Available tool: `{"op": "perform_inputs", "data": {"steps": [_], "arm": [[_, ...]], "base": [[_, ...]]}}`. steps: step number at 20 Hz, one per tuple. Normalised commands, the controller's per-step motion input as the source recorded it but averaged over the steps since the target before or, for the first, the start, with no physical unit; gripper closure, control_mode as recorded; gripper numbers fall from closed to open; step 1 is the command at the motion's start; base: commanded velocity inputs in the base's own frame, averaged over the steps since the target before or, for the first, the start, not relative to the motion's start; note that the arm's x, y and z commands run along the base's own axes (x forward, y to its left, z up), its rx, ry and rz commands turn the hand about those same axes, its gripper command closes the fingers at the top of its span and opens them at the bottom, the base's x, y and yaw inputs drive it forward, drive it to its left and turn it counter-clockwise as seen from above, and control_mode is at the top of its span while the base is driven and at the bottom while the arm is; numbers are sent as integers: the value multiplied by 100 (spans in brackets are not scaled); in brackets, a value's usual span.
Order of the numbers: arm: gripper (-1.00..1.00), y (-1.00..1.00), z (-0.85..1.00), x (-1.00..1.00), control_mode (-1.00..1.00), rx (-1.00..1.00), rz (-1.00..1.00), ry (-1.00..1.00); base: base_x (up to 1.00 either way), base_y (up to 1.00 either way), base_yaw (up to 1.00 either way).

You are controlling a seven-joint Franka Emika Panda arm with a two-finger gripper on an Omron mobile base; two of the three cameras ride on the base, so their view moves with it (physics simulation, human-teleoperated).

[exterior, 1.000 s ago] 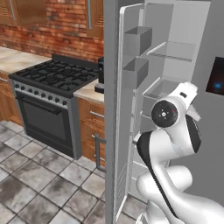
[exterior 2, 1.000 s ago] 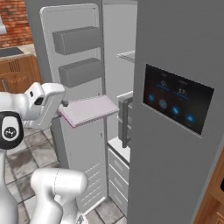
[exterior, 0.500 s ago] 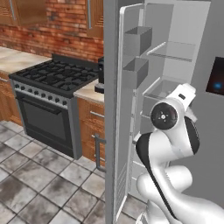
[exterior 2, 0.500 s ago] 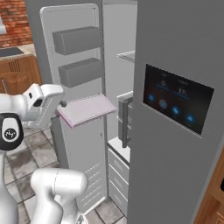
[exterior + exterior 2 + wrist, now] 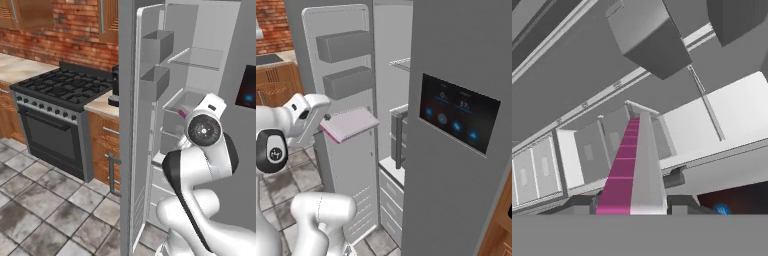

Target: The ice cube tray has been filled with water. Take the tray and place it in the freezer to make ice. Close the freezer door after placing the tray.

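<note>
Item: ice cube tray [image 5: 350, 124], thin, stiff, light, water-filled, so I keep it level. Gripper [image 5: 324, 122] clamped on its near short end. Location: at the open freezer [image 5: 393, 90], beside the freezer door [image 5: 343, 65].

To your left stands a black-fronted gas range [image 5: 55, 115] with dark burner grates on top and a row of knobs along its front edge. A red brick wall [image 5: 55, 42] runs behind it, with wooden upper cabinets [image 5: 30, 12] above. Between the range and the tall grey appliance sits a wooden base cabinet [image 5: 102, 145] under a pale countertop [image 5: 102, 104], carrying a dark object too small to identify. The floor [image 5: 40, 210] is mottled grey tile.
</note>
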Motion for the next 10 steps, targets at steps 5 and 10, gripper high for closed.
{"op": "perform_inputs", "data": {"steps": [5,10], "arm": [[100,-4,-5,0,-100,-1,6,-12],[100,-7,-13,0,-100,-5,0,-14]], "base": [[0,0,0],[0,0,0]]}}
